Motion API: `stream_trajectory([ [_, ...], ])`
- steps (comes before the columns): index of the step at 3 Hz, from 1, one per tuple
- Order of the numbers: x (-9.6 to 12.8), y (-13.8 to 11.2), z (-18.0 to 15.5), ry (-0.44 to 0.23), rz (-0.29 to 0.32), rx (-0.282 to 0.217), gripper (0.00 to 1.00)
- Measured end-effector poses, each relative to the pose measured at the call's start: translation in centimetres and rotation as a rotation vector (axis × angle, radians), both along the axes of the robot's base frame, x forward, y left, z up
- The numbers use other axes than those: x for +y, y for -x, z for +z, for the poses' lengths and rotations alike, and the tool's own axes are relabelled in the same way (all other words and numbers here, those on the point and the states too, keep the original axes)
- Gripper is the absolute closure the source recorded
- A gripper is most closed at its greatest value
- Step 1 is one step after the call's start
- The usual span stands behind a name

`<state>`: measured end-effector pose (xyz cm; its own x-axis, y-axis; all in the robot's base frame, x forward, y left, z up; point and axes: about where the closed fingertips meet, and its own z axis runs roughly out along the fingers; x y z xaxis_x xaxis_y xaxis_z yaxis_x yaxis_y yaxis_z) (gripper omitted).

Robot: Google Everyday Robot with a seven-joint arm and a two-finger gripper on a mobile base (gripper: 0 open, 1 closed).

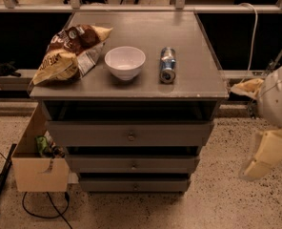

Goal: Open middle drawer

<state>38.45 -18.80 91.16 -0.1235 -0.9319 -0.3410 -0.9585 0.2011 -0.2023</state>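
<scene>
A grey cabinet with three stacked drawers is seen at the centre, topped by a grey worktop [198, 80]. The middle drawer [107, 164] is found between the taller top drawer [93, 134] above and the narrower bottom drawer [107, 185] below, and a small round metal knob [134, 165] is carried at the centre of its front. The drawer appears to be closed, with a dark gap shown above its front.

The tool [261, 159] is seen at the right edge of the scene, well apart from the cabinet and roughly level with the drawers, hanging over the speckled floor [217, 209]. It is wide open. Nothing is shown in its grasp, and the knob is not touched by it.

On the worktop a crumpled chip bag [69, 51] is laid at the left, a white bowl [125, 62] is set just right of it, and a drink can [167, 64] is laid on its side further right. A cardboard box [38, 173] is placed on the floor against the cabinet's left side, and a dark cable [41, 213] is looped on the floor near it
</scene>
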Motion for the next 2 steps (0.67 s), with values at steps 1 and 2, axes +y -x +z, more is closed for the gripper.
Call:
stream_trajectory([
  [1, 1.3, 0.7, -4.0, 0.011, 0.019, 0.039, 0.00],
  [2, 1.7, 1.1, -6.7, 0.059, 0.031, 0.073, 0.00],
])
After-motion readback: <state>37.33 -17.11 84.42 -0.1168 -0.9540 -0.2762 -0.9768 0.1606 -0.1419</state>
